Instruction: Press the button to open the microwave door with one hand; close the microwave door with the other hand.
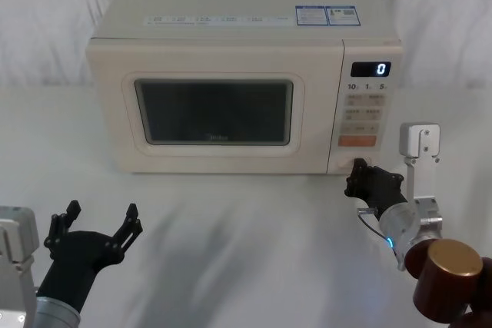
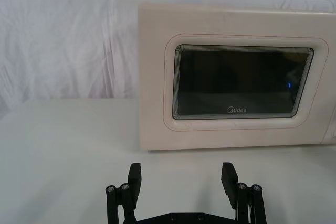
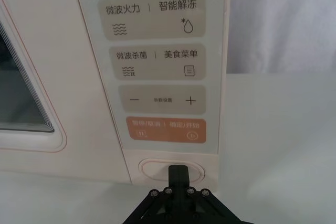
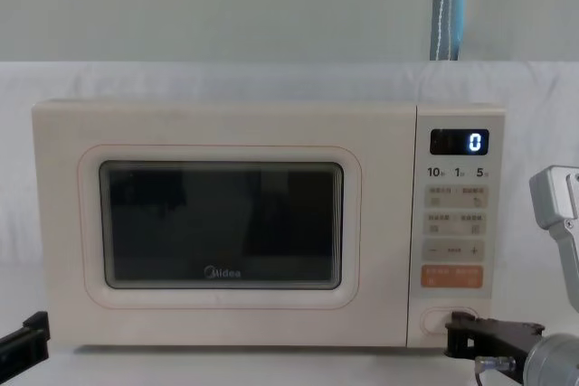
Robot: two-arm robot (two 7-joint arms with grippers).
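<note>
Nearest to me I see the left gripper (image 1: 98, 223) low at my left side, over the white table (image 1: 246, 228); its two fingers (image 2: 135, 177) stand wide apart and nothing is between them. It is well apart from the microwave, and straight beyond its open fingers is the microwave door (image 2: 231, 80), shut flush with the body — the dark window (image 2: 241, 81) and the small Midea logo are directly ahead of it. My right gripper (image 1: 361, 178) is farther forward, at the lower right corner of the microwave front. Its fingers are brought together to one narrow black tip (image 3: 177, 174), and they hold nothing. This tip is right at the button (image 3: 172, 170), the wide cream pill-shaped key at the bottom of the control panel (image 4: 455, 223); it overlaps the middle of the key, but if it really presses I cannot tell. Just above the tip is the orange key (image 3: 166, 130), then the beige keys (image 3: 157, 59) higher, and at the top the display (image 4: 459, 142) shows 0. To the left of this gripper the door (image 4: 222, 226) covers the rest of the front. Behind the microwave hangs a white cloth (image 2: 68, 45).
</note>
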